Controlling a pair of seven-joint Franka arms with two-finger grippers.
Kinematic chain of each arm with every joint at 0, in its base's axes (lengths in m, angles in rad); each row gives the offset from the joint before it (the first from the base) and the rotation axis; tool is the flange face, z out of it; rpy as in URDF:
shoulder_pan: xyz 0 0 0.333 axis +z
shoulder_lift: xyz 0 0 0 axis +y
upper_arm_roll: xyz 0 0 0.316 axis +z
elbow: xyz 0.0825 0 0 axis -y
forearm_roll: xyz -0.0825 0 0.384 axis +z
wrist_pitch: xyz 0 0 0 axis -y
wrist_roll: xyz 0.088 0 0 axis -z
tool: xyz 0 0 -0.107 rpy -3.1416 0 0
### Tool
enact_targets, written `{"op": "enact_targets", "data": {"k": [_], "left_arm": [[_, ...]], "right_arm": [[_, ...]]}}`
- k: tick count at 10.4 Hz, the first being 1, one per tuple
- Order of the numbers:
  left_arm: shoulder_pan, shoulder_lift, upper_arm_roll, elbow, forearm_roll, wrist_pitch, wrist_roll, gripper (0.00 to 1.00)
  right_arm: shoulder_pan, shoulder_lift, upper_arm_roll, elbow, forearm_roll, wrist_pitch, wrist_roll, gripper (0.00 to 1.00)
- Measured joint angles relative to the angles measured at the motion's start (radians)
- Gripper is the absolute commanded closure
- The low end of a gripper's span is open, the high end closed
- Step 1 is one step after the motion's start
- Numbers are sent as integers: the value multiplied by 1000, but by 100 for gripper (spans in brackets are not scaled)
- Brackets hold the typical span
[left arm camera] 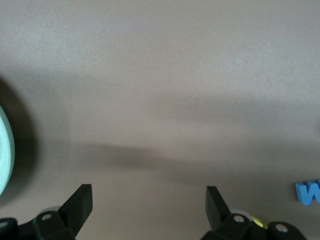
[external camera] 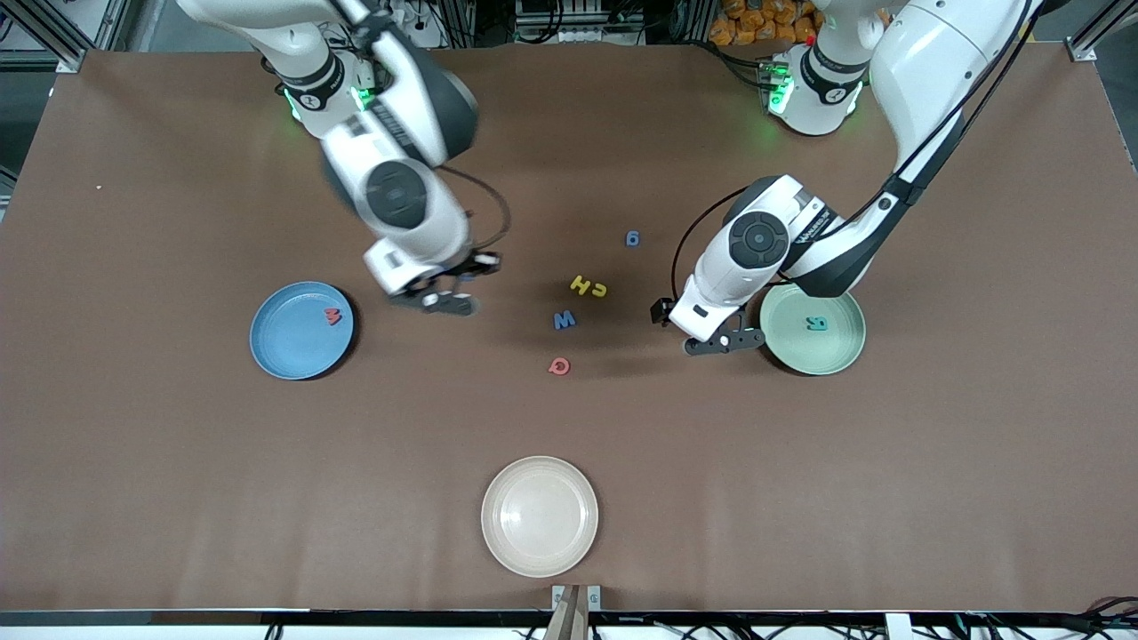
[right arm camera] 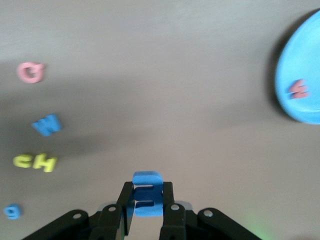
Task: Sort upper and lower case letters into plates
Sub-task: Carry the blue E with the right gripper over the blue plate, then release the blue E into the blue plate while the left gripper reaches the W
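My right gripper (external camera: 442,300) is shut on a blue letter E (right arm camera: 147,194), held in the air over bare table between the blue plate (external camera: 284,347) and the loose letters. The blue plate holds a red letter (external camera: 332,315). My left gripper (external camera: 722,340) is open and empty, low over the table beside the mint green plate (external camera: 831,354), which holds a teal letter (external camera: 816,324). On the table between the arms lie a small blue letter (external camera: 632,237), two yellow letters (external camera: 589,285), a blue W (external camera: 564,319) and a red letter (external camera: 558,365).
A cream-beige plate (external camera: 540,516) sits near the table's front edge, nearest the front camera. The left wrist view shows the green plate's rim (left arm camera: 4,155), the blue W (left arm camera: 307,192) and brown table between the open fingers (left arm camera: 80,205).
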State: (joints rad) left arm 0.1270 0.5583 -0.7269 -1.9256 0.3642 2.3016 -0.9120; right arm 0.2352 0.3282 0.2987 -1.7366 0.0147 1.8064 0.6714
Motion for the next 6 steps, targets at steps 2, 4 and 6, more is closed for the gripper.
{"op": "enact_targets", "data": {"k": [2,4,6], "left_arm": [[-36,5,-1,13,0,0,-71,0],[-95,30,0,50,0,0,-201,0],[-158,54,6,91,0,0,-277,0]], "right_arm": [[-30,-16,-104,-22,1,-48,-158,100],[-53,-40,-191,-89,0,-35,-287,100],[-107,-71,-237,-189,0,51,-403,100]]}}
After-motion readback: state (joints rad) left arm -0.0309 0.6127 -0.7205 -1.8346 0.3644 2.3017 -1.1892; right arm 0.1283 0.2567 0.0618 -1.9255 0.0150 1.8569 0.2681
